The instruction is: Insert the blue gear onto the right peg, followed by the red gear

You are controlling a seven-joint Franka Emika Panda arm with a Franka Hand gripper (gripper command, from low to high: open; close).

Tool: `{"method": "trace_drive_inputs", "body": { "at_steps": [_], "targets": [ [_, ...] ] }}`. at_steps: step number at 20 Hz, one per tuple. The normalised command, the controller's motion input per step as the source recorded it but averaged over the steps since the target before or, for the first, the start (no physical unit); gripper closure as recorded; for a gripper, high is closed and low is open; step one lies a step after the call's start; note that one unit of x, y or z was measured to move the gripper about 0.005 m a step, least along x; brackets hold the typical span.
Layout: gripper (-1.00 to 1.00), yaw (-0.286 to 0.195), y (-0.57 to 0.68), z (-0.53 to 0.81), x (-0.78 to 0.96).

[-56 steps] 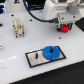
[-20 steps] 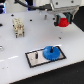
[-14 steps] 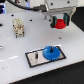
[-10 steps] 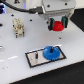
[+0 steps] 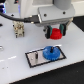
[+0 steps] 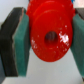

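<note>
The blue gear (image 5: 51, 52) lies flat on the grey plate (image 5: 33, 58), at the end toward the exterior view's right. A thin dark peg (image 5: 36, 56) stands free on the plate to the left of it; the right peg sticks up through the blue gear. My gripper (image 5: 56, 33) is shut on the red gear (image 5: 56, 34) and holds it in the air above and slightly right of the blue gear. In the wrist view the red gear (image 6: 51, 36) fills the frame between the two teal pads (image 6: 22, 46), its centre hole facing the camera.
A small beige and dark fixture (image 5: 19, 29) stands on the white table (image 5: 15, 67) at the back left. The table's front edge runs along the bottom of the exterior view. The robot's grey wrist (image 5: 55, 14) looms above the gear.
My gripper, holding the red gear, has moved from the back right toward the plate and now hangs above the blue gear. The blue gear has not moved.
</note>
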Motion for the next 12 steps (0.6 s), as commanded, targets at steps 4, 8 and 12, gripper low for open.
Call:
{"method": "trace_drive_inputs", "body": {
  "at_steps": [4,8,12],
  "targets": [
    [1.00,0.000,-0.03,0.01,0.50],
    [1.00,0.000,-0.09,-0.06,0.33],
    [1.00,0.000,-0.11,-0.17,0.13]
  ]
}}
